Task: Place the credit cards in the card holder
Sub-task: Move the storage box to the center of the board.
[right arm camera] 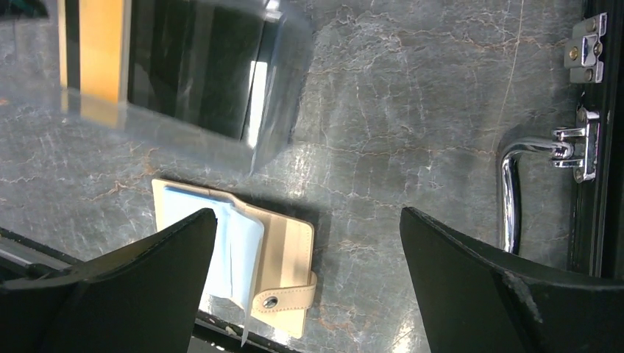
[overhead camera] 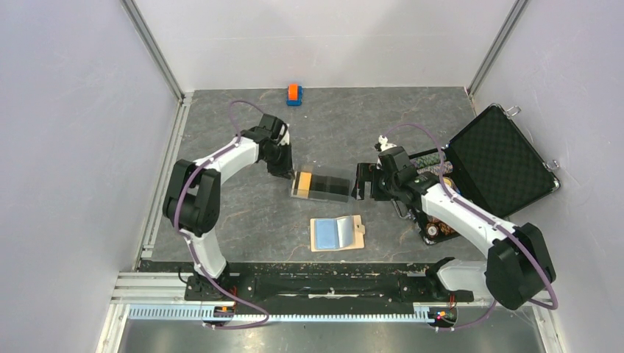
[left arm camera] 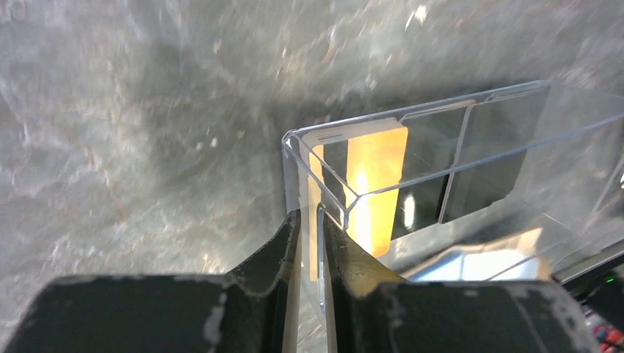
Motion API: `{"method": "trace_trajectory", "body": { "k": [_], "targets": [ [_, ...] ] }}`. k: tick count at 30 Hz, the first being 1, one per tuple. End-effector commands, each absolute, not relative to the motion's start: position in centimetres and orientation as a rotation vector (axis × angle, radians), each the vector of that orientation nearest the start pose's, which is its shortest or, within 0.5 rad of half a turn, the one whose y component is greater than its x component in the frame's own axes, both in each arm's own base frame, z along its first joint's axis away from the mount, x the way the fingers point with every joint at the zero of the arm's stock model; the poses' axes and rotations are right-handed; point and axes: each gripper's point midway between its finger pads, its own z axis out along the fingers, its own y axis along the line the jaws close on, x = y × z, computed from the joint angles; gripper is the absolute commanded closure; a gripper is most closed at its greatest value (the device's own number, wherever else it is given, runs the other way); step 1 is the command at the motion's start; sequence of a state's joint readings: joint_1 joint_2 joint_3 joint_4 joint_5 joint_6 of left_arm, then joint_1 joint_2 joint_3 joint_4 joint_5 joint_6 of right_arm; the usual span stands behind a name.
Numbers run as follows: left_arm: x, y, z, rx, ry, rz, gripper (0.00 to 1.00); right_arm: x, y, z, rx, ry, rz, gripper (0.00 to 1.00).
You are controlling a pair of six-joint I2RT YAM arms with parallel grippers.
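A clear plastic box (overhead camera: pixel 321 186) is carried over mid-table with the credit cards lying overlapped inside: an orange one (left arm camera: pixel 375 176) at its left end and black ones (left arm camera: pixel 486 154) behind it. My left gripper (overhead camera: pixel 285 173) pinches the box's left end wall, one finger on each side of it (left arm camera: pixel 309 224). The right gripper (overhead camera: pixel 362 182) hovers open at the box's right end, nothing between its fingers (right arm camera: pixel 307 213). The tan card holder (overhead camera: pixel 337 233) lies open nearer the arm bases, with light blue pockets and a snap tab (right arm camera: pixel 287 294). The box (right arm camera: pixel 199 73) appears at the right wrist view's top left.
An open black foam-lined case (overhead camera: pixel 500 158) with a metal handle (right arm camera: pixel 515 184) sits at the right, close to the right arm. A small orange-and-blue block (overhead camera: pixel 294 94) lies at the far edge. Poker chips (overhead camera: pixel 434 229) lie inside the case.
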State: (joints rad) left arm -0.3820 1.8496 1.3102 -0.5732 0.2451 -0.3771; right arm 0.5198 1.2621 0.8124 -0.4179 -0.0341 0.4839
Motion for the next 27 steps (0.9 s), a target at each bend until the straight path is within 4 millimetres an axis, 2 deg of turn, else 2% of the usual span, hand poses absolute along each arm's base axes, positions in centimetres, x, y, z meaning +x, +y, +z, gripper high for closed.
{"method": "trace_trajectory", "body": {
  "k": [1,4,5,7,10,12,13,15,18,20,23,27],
  "targets": [
    [31.9,-19.3,7.5,0.333,2.734,-0.576,0.98,28.3,19.7,11.3,-0.092,2.443,0.554,0.02],
    [31.2,-18.3,8.0,0.348,2.72,-0.525,0.92,28.5,21.0,10.9,-0.114,2.461,0.62,0.02],
    [31.1,-18.1,8.2,0.346,2.716,-0.513,0.81,28.5,21.5,10.8,-0.123,2.463,0.654,0.02],
    [31.0,-17.8,8.7,0.341,2.708,-0.493,0.71,28.4,22.5,10.3,-0.128,2.473,0.716,0.02],
    [31.3,-17.1,9.4,0.305,2.701,-0.439,0.46,28.2,23.4,9.4,-0.127,2.496,0.779,0.02],
    [31.5,-16.8,10.0,0.277,2.69,-0.414,0.4,28.1,24.2,9.0,-0.124,2.499,0.832,0.02],
    [31.6,-16.7,10.3,0.263,2.681,-0.407,0.38,28.0,24.6,8.8,-0.124,2.5,0.861,0.02],
    [31.5,-16.7,11.3,0.238,2.661,-0.424,0.38,27.8,25.6,8.6,-0.124,2.503,0.925,0.09],
    [30.6,-18.2,12.7,0.232,2.636,-0.564,0.4,27.5,27.1,8.4,-0.126,2.504,1.005,0.2],
    [29.6,-19.4,12.9,0.21,2.639,-0.677,0.43,27.4,28.3,8.6,-0.128,2.496,1.052,0.24],
    [28.1,-20.9,12.1,0.161,2.673,-0.832,0.44,27.5,29.6,8.5,-0.122,2.498,1.087,0.28],
    [27.2,-21.5,9.7,0.092,2.729,-0.895,0.44,27.9,30.8,8.6,-0.118,2.485,1.119,0.31]
  ]
}}
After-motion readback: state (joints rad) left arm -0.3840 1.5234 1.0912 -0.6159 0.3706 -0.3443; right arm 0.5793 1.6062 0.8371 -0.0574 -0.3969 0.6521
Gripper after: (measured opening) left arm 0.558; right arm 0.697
